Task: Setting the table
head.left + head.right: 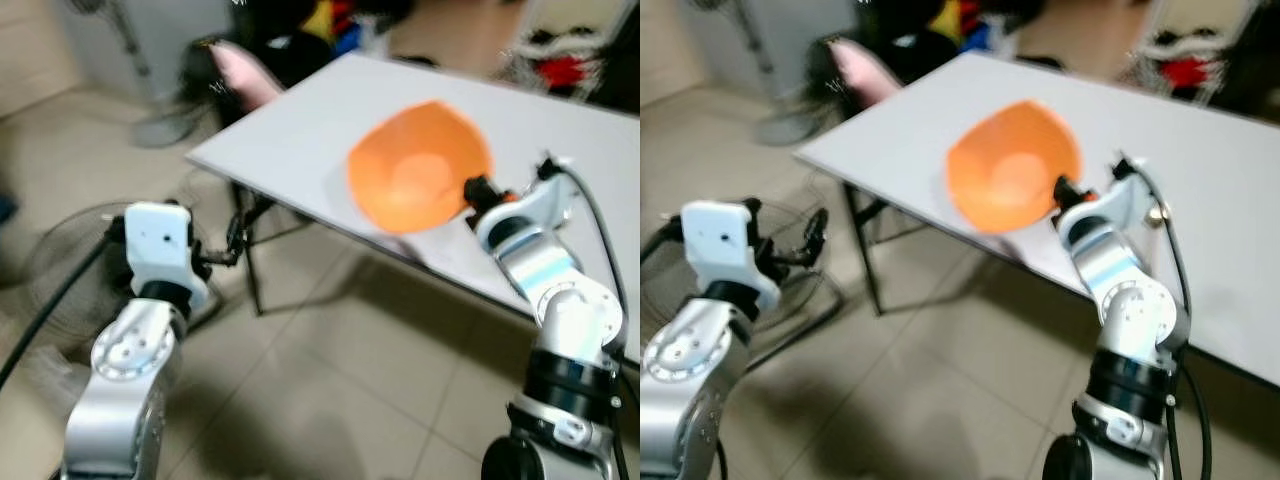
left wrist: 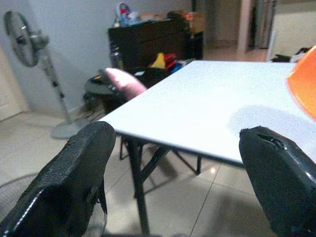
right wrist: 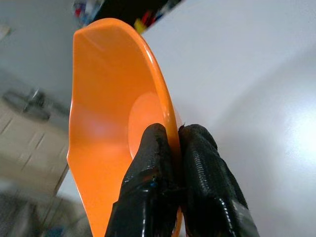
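An orange bowl point(image 1: 418, 166) hangs tilted above the near edge of the white table point(image 1: 300, 120), its hollow turned toward me. My right gripper point(image 1: 475, 192) is shut on the bowl's rim point(image 3: 170, 126), one black finger on each side of it. The bowl point(image 1: 1012, 178) casts a shadow on the tabletop below. My left gripper point(image 1: 232, 245) is open and held above table height over the floor, short of the table's left corner. Its two black fingers point(image 2: 74, 173) stand wide apart with nothing between them, pointing at the table's edge point(image 2: 163, 138).
A floor fan point(image 1: 60, 270) lies on the tiles by my left arm. A standing fan point(image 2: 29, 49), a chair with a pink cushion point(image 1: 245, 70) and a dark cabinet point(image 2: 148, 42) stand beyond the table's far left. The table's black folding legs point(image 1: 250, 260) reach the beige tiles.
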{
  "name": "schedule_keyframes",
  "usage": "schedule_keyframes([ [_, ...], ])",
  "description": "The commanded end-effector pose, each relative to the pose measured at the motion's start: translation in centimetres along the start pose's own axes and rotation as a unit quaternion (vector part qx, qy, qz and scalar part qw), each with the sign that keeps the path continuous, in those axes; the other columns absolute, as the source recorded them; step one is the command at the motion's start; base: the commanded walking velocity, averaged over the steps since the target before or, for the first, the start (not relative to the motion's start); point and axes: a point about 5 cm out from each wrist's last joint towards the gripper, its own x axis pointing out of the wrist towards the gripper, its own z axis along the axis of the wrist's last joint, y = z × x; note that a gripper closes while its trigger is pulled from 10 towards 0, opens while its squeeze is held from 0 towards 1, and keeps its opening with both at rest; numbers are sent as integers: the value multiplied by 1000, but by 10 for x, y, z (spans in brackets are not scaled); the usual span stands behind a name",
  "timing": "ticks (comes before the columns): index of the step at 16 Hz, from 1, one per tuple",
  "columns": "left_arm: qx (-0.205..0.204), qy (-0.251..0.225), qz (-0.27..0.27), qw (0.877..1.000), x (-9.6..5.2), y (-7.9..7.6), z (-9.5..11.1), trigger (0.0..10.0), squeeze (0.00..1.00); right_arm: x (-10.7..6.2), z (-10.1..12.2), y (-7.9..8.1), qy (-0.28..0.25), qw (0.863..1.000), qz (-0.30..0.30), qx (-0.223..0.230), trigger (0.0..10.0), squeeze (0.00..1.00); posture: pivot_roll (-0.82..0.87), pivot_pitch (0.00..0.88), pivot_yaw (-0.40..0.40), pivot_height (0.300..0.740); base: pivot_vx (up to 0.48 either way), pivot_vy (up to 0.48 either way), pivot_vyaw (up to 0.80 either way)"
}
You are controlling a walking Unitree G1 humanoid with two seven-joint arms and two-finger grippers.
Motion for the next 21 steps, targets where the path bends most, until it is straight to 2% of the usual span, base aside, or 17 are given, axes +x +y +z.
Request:
schedule_keyframes([
  [1,7,-3,12,1000,0,6,1,10000,0,2,-5,15,7,1000,30,6,10000,0,-95,0,23,740,334,0,-406],
  [19,12,-4,13,1000,0,9,0,10000,0,10,-18,19,31,999,35,21,10000,0,-84,0,28,740,335,0,0],
  [21,13,-4,13,1000,0,9,0,10000,0,12,-21,19,41,998,35,28,10000,0,-82,0,31,740,336,0,-659],
])
